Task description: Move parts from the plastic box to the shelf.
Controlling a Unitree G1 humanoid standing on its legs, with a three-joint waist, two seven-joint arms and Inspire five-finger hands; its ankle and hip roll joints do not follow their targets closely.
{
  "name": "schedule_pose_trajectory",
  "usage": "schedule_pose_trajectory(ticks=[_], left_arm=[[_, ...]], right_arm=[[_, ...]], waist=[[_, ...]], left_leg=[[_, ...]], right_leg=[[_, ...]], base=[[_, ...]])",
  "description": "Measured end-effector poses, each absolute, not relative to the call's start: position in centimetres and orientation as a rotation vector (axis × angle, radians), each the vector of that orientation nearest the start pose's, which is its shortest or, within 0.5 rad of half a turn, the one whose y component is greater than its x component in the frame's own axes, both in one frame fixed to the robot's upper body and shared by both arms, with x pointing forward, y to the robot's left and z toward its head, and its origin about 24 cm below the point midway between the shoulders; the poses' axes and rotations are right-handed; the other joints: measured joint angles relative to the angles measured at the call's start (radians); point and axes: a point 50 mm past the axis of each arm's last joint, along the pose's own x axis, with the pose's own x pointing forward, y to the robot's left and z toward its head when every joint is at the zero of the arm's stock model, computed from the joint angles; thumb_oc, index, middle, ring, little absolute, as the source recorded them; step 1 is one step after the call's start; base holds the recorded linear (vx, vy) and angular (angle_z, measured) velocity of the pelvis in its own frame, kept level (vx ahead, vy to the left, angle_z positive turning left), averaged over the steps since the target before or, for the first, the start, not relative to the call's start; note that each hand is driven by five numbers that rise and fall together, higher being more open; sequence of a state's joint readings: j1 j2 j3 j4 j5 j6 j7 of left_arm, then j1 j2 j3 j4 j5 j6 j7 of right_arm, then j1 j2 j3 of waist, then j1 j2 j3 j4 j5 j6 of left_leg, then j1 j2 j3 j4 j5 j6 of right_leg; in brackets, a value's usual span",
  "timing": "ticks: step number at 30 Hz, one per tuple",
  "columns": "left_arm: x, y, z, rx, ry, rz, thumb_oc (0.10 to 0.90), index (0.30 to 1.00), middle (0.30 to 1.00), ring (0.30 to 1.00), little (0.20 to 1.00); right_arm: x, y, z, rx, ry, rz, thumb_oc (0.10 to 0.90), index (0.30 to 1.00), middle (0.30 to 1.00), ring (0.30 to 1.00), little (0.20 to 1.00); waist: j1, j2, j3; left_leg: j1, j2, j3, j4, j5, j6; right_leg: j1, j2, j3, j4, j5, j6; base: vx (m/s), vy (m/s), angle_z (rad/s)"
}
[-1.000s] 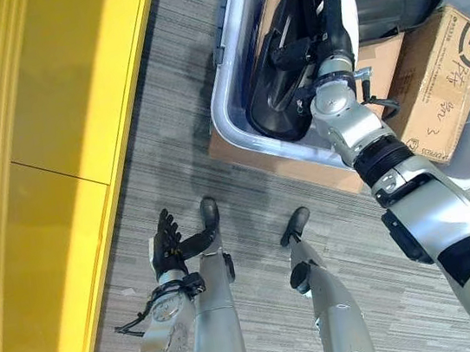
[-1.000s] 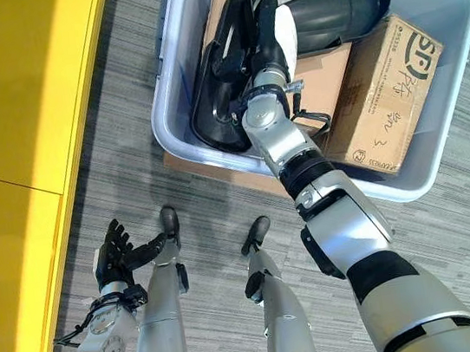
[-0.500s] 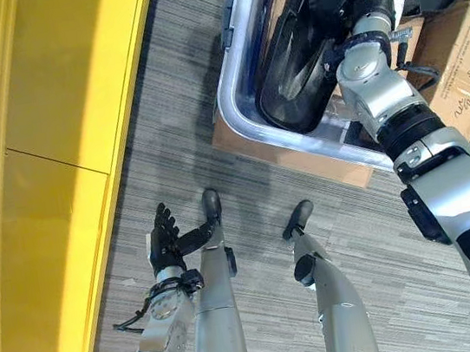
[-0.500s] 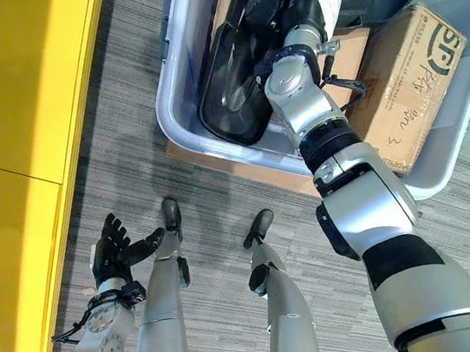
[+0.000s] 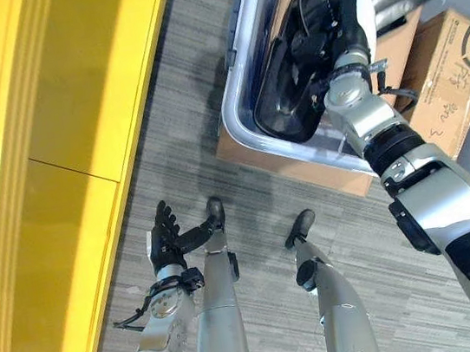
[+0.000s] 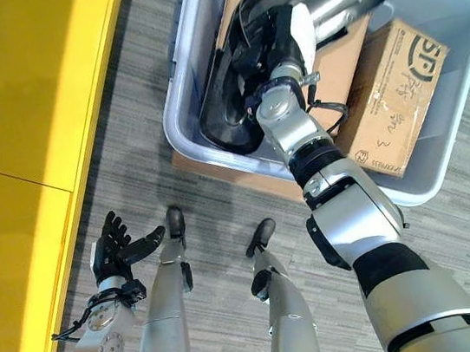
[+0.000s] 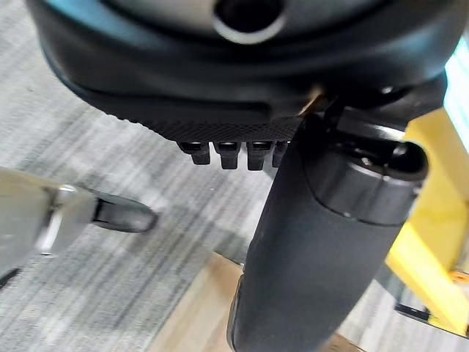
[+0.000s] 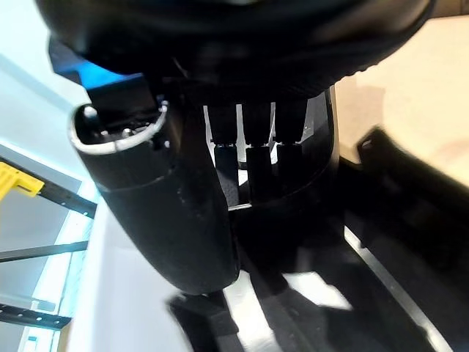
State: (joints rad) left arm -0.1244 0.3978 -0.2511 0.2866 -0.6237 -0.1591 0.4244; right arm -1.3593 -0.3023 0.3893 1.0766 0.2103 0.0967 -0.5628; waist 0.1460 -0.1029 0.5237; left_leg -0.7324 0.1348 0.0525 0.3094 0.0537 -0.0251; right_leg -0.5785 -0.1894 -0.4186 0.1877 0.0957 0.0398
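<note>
In the plastic box (image 5: 250, 130), right hand (image 5: 321, 37) gripping black part (image 5: 293, 89), left hand (image 5: 166, 243) spread open.

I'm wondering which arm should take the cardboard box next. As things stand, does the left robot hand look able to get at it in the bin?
Probably not. The left robot hand hangs low by the yellow shelf, and the cardboard box lies at the bin's far side, with the black part and the right robot hand between.
</note>
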Motion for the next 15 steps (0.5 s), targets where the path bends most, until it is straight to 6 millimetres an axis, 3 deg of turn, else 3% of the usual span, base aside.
schedule_pose_trajectory(ticks=[11,15], left_arm=[[26.4,21.6,1.0,-0.135,0.166,0.299,0.900,1.000,1.000,1.000,1.000],[26.3,22.0,1.0,-0.138,0.164,0.306,0.900,1.000,1.000,1.000,1.000]], right_arm=[[42.5,-14.3,22.7,-0.418,-0.151,-0.365,0.400,0.300,0.300,0.300,0.300],[42.5,-14.8,22.3,-0.421,-0.138,-0.350,0.400,0.300,0.300,0.300,0.300]], waist=[[-0.001,0.000,0.000],[-0.002,0.001,0.000]], left_leg=[[0.203,-0.010,0.029,-0.070,0.006,0.000],[0.278,-0.013,0.042,-0.096,0.006,0.000]], right_leg=[[0.184,0.004,0.012,-0.064,0.010,0.008],[0.254,0.007,0.017,-0.097,0.017,0.013]], base=[[-0.03,-0.024,-0.02],[0.03,-0.017,-0.04]])
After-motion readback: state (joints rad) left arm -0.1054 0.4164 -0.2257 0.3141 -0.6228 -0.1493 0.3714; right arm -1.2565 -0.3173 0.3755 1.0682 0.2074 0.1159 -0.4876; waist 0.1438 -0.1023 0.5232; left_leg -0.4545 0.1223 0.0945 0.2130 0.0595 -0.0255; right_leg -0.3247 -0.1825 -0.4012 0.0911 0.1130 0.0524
